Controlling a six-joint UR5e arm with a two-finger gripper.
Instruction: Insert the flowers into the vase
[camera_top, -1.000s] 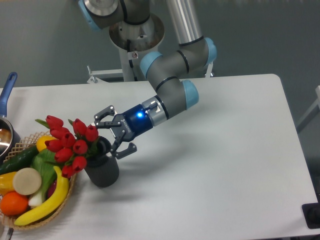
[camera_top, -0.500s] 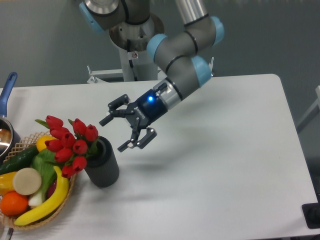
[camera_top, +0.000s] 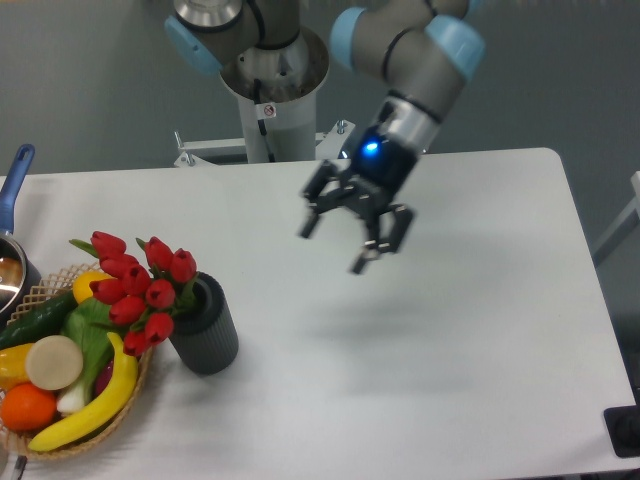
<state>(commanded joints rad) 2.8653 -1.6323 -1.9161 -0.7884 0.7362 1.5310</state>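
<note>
One bunch of flowers (camera_top: 138, 288) seated in vase (camera_top: 207, 326), near left on desk (camera_top: 450, 330), buds leaning left over basket (camera_top: 85, 440) of fruit. Stems apparently down in the mouth, though depth hidden. Gripper (camera_top: 352, 228) spread wide, holding nothing, hanging above mid-desk, well apart to the right of vase. Task judged essentially done; nothing obvious left but clearing the arm.

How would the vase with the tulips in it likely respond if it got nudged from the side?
The vase is narrow and top-heavy, so it would probably topple rather than slide. The flowers lean out to one side over the wicker basket, so a push that way may tip it. Its ribbed sides should offer decent grip.
</note>
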